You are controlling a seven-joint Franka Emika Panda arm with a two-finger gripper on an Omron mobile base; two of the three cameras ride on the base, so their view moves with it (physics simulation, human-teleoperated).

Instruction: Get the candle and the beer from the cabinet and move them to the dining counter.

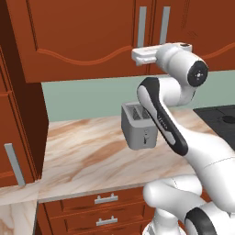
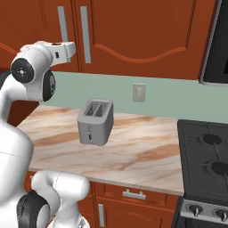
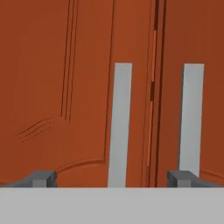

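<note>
The gripper (image 3: 112, 178) has its jaws spread wide and holds nothing; in the hand view its two dark fingertips (image 3: 40, 178) rise at the lower left and lower right of the frame, with the left grey bar handle (image 3: 120, 124) standing between them and the right bar handle (image 3: 191, 120) just above the right tip. Both handles run upright on the closed doors of the cabinet (image 3: 61, 87), either side of the dark seam where the doors meet. In the left base view the white hand reaches up to the cabinet (image 1: 82, 36) near the top centre of the frame, just under the two handles (image 1: 142, 25); whether it touches the door cannot be told. In the right base view the hand sits at the upper left, close to the same handles (image 2: 84, 31). The cabinet doors are shut, so the candle and beer are hidden. Lower in the frame, a grey toaster (image 2: 95, 121) stands on the marbled counter (image 2: 147, 151), and a black stovetop (image 2: 207, 156) lies at the right edge.
</note>
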